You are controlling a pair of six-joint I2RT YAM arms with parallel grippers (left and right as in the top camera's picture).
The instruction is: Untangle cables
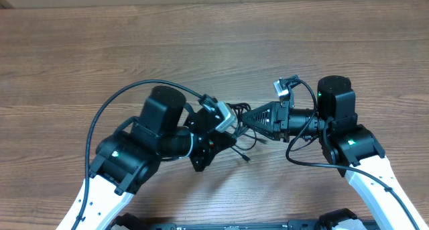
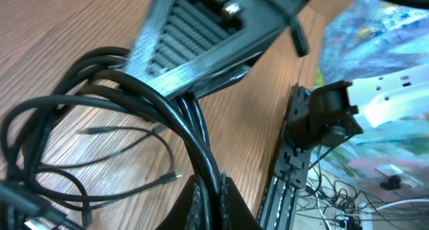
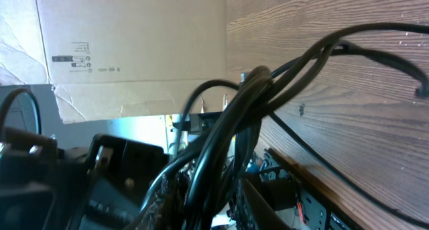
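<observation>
The left gripper [image 2: 209,198] is clenched on a bunch of black cables [image 2: 100,89], the cords hanging down from its fingers. The right gripper [image 3: 204,200] appears clamped on the same bunch just beside it, so the two grips sit almost nose to nose. From there the cables hang in loose loops above the table [image 1: 214,42], near its middle and somewhat toward the edge where the arms stand. With both grips so close on one bunch, a straight pull apart would likely draw the knot tighter instead of freeing it, and a trailing loop could snag on a finger. There are two grippers and two thin plug tips [image 2: 175,177] in view. The strands overlap too much to count: several, at least four.
</observation>
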